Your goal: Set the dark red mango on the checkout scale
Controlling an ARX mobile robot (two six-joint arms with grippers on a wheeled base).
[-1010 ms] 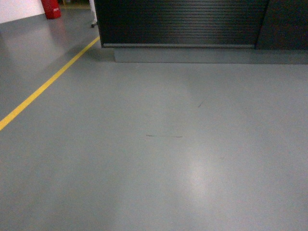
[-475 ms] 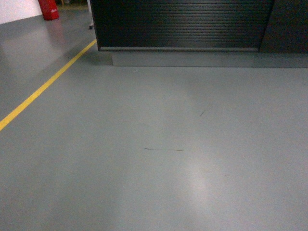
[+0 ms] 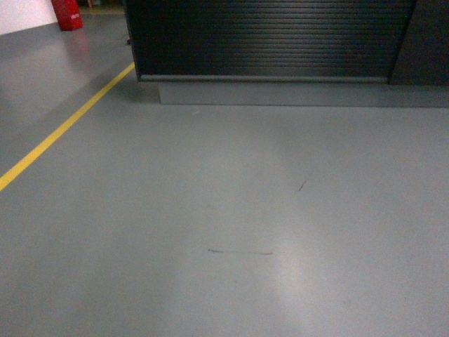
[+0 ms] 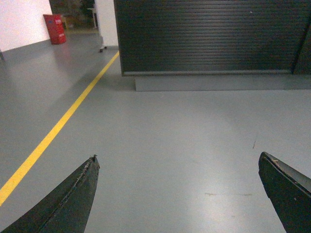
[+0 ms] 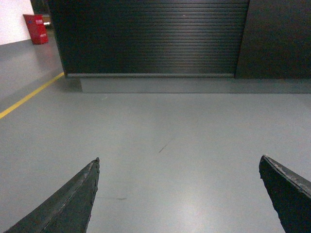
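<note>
The checkout [image 3: 266, 38] fills the top of the head view as a black counter with a ribbed front panel on a grey plinth [image 3: 280, 95]; it also shows ahead in the left wrist view [image 4: 209, 36] and the right wrist view [image 5: 150, 36]. The dark red mango and the scale are out of view. My left gripper [image 4: 177, 160] is open, with only grey floor between its dark fingers [image 4: 73, 194]. My right gripper [image 5: 179, 162] is open too, nothing between its fingers [image 5: 286, 189]. Neither gripper appears in the head view.
A yellow floor line [image 3: 66, 126] runs diagonally on the left over grey floor [image 3: 231, 210]. A red object [image 3: 66, 14] stands far back left by a white wall. A smooth dark panel [image 5: 277, 39] adjoins the ribbed front on the right.
The checkout front has grown larger and lower in the head view and the floor scuff marks have slid down the frame: I have rolled closer to the counter.
</note>
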